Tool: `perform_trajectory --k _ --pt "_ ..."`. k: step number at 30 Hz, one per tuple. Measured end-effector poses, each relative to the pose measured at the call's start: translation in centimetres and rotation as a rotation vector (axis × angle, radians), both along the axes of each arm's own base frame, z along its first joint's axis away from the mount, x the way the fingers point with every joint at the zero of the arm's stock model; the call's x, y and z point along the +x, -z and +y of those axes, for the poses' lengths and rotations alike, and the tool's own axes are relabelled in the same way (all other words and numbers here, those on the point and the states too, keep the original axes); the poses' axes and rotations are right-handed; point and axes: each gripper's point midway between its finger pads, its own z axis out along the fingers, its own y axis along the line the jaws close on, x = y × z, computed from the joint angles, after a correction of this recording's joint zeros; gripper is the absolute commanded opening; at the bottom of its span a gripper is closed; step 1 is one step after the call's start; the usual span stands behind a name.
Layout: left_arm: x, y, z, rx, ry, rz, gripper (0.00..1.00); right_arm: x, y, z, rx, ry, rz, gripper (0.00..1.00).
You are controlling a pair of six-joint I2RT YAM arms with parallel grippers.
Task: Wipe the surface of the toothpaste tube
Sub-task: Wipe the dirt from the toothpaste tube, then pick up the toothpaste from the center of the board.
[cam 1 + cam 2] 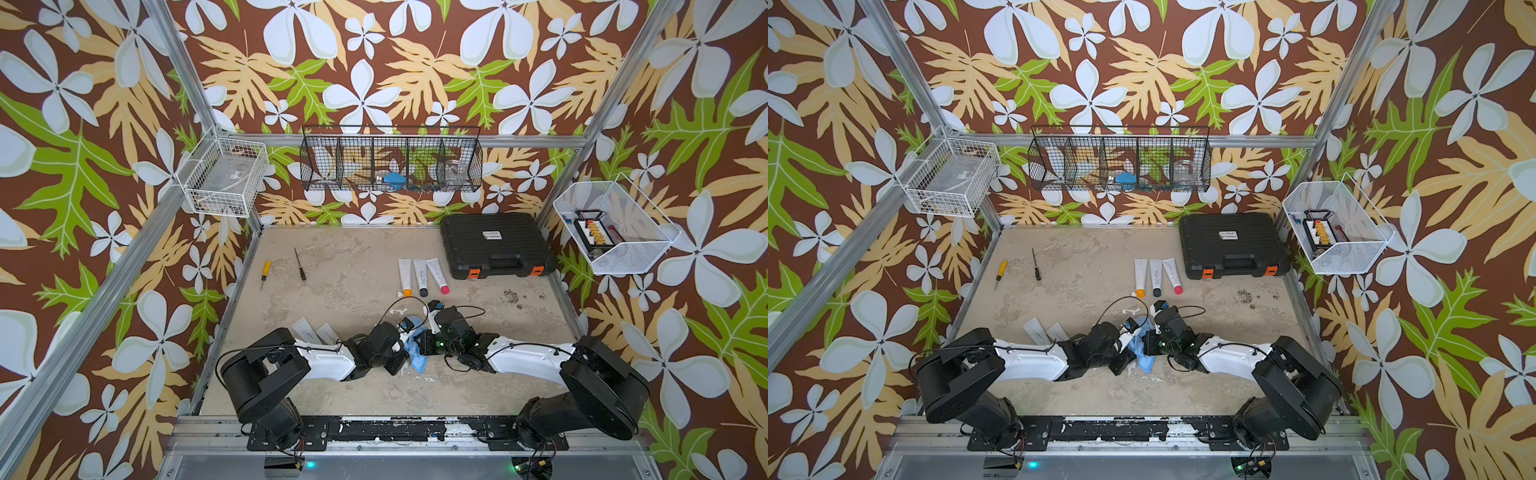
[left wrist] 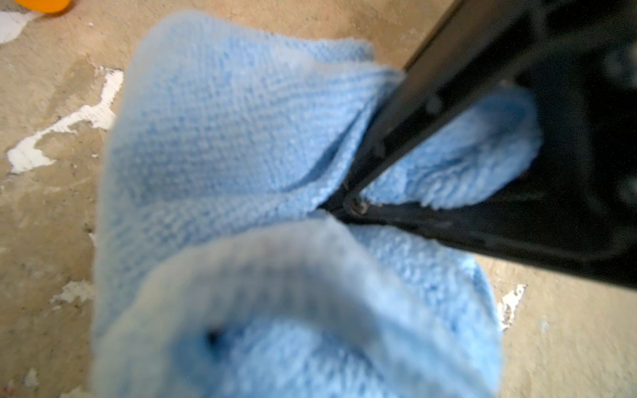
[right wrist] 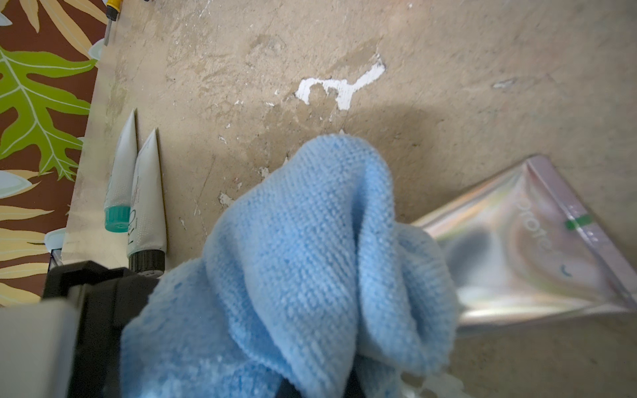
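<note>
The toothpaste tube [image 3: 517, 248] is iridescent silver and shows only in the right wrist view. Its crimped end sticks out past a blue cloth [image 3: 310, 248], which covers the rest. Both arms meet at the front middle of the table, with the cloth [image 1: 415, 358] bunched between them in both top views. My right gripper [image 2: 351, 206] is shut on a fold of the cloth. My left gripper [image 1: 400, 353] sits right against the cloth, its jaws buried under it, and appears shut on the tube's covered end.
Three tubes [image 1: 420, 276] lie side by side mid-table beside a black case [image 1: 496, 245]. Two more tubes [image 3: 146, 206] lie by the left arm. Two screwdrivers [image 1: 264, 272] lie at the back left. Wire baskets [image 1: 390, 160] hang on the walls.
</note>
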Motion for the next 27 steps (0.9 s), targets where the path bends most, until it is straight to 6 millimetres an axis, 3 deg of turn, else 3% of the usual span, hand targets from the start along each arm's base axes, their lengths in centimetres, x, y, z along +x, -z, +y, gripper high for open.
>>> perform_trajectory --k 10,27 --pt "0.0 0.0 0.0 -0.001 0.000 -0.001 0.21 2.6 0.7 -1.6 -0.013 0.037 -0.054 0.00" --pt "0.1 -0.4 0.0 -0.010 -0.002 -0.011 0.22 6.3 1.8 -10.9 -0.173 0.215 -0.046 0.00"
